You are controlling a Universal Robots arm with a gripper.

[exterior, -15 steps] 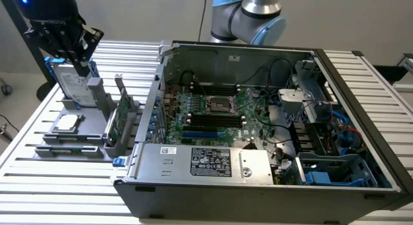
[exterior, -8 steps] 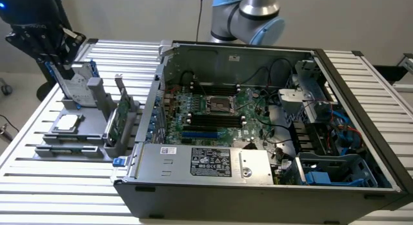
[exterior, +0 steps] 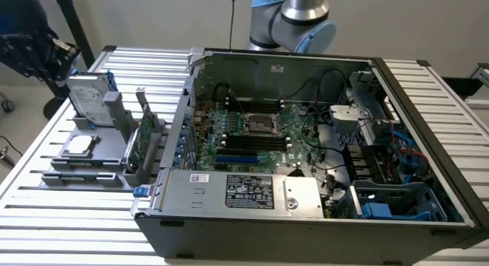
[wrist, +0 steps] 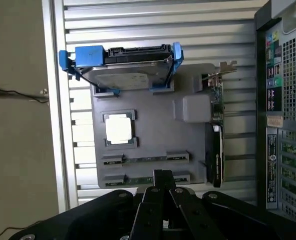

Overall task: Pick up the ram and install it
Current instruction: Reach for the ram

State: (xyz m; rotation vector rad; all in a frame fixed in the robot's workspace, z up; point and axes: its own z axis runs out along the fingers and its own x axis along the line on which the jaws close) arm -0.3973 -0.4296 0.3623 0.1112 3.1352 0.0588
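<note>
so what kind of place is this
Probably a robotics lab set up for computer assembly: an open black desktop computer case lies on a ribbed aluminium table, beside a grey fixture tray holding parts.

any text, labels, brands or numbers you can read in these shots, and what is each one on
No text can be read for certain.
power supply: its black label has white print, too small to read.
small white sticker on the same unit: too small to read.
computer case, back panel: coloured stickers, blurred.
long white label on that panel: blurred.
</note>
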